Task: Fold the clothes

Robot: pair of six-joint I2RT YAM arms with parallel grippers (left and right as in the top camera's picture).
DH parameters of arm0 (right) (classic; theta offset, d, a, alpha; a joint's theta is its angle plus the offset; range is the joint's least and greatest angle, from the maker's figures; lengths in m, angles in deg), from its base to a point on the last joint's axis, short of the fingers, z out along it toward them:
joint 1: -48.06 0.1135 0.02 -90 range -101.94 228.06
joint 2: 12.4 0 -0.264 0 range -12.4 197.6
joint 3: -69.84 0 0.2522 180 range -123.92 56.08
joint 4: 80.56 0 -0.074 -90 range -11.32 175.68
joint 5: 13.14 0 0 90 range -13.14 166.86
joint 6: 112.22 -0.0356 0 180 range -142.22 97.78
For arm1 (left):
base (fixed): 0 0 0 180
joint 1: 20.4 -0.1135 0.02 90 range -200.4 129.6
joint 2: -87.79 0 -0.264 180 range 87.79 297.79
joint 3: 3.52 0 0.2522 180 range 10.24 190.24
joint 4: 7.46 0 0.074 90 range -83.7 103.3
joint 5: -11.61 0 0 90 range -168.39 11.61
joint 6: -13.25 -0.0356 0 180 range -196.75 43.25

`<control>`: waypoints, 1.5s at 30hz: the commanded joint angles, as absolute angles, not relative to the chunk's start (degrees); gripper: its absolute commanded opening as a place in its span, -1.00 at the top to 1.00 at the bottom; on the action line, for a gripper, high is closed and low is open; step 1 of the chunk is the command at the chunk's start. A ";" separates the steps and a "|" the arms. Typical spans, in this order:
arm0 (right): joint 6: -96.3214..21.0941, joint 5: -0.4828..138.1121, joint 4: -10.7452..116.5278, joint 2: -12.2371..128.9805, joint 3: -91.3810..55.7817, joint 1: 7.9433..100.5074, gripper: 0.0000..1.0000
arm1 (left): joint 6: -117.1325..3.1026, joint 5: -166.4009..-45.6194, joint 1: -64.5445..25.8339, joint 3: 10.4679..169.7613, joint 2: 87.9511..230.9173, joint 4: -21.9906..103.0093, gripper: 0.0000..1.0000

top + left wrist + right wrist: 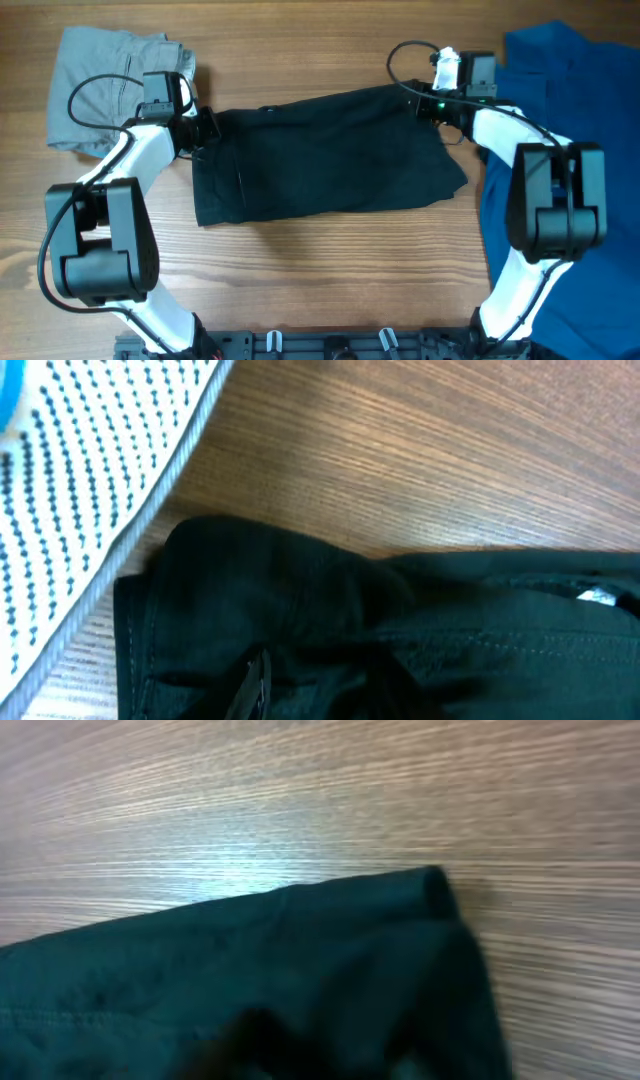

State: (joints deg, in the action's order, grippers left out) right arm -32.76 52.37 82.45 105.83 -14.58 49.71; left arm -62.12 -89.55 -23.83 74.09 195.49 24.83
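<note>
**Wooden surface, three garments, black one mid-fold at most**

Wood-grain surface [320,260] carries all the laundry, and as far as I can judge the job is in its early part. The black garment [320,155] lies in the middle as a flat, roughly rectangular sheet with an uneven right edge. It may already be doubled over once, but I cannot tell its layers from above, and it looks too wide to count as finished.

The left gripper [203,128] sits at its upper left corner and the right gripper [432,106] at its upper right corner. The left wrist view shows the dotted white cloth of the grey garment just beside the cloth corner. The dark fingertips are at the bottom edge, and that gripper is partly open. The right wrist view shows cloth, wood and blurred dark fingertips, and that gripper is partly open too.

By count there are three garments:
- One black garment, in the middle between the arms.
- One grey garment [100,80], bunched compactly at the far left and possibly loosely folded.
- One blue garment [580,90], spread out at the right, running off the edge and apparently unfolded.

Two arms and two grippers work the surface.
</note>
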 commanded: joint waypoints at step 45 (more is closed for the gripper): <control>-34.23 58.47 39.50 79.98 -4.83 49.60 0.65 | -70.38 -82.34 -26.78 101.92 199.27 77.39 0.92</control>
State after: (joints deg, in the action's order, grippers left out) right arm -35.52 57.94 41.03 86.60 -3.36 49.52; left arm -69.20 -99.69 -24.68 89.04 204.43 68.02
